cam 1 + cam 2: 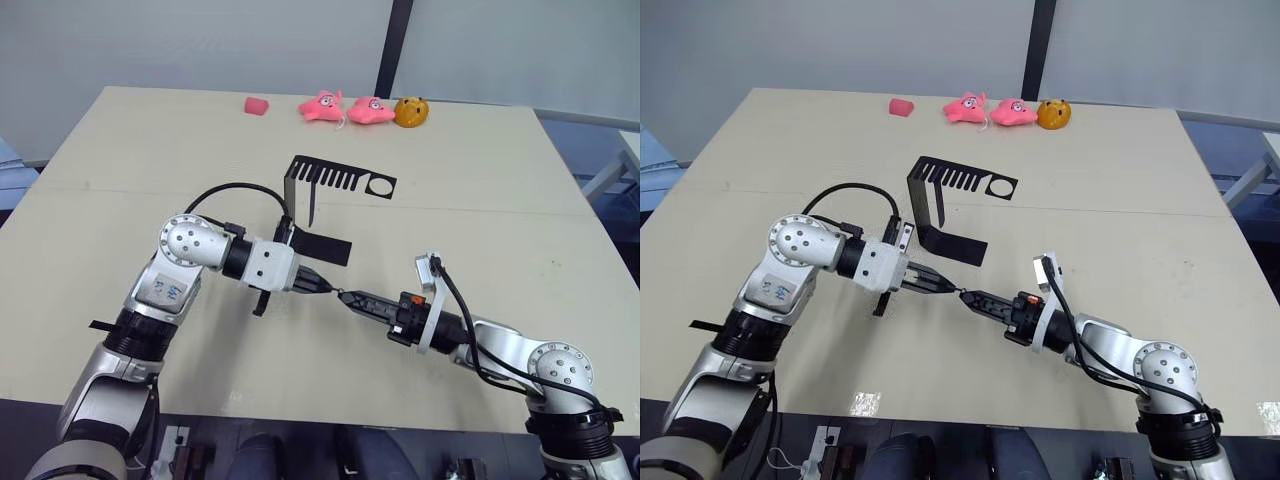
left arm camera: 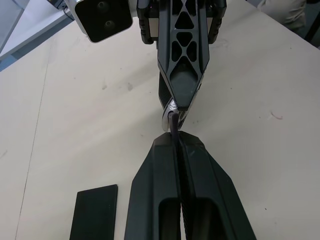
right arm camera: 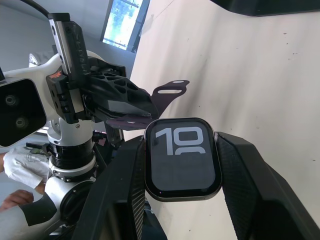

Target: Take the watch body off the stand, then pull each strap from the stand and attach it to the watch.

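The watch body (image 3: 182, 159), grey-rimmed with white digits on a black screen, sits clamped between the fingers of my right gripper (image 1: 346, 296), held just above the table's middle. My left gripper (image 1: 321, 287) faces it tip to tip and is shut on a thin dark strap (image 3: 168, 91), whose end meets the edge of the watch body (image 2: 170, 113). The black stand (image 1: 312, 205) is behind both grippers, with its comb-slotted top plate (image 1: 345, 180) and flat foot (image 1: 325, 247). One dark strap still hangs on the stand.
Two pink toys (image 1: 321, 105), (image 1: 369, 109), an orange toy (image 1: 411, 111) and a small pink piece (image 1: 256, 104) line the table's far edge. A thin dark strip (image 1: 100, 325) sticks out from my left arm.
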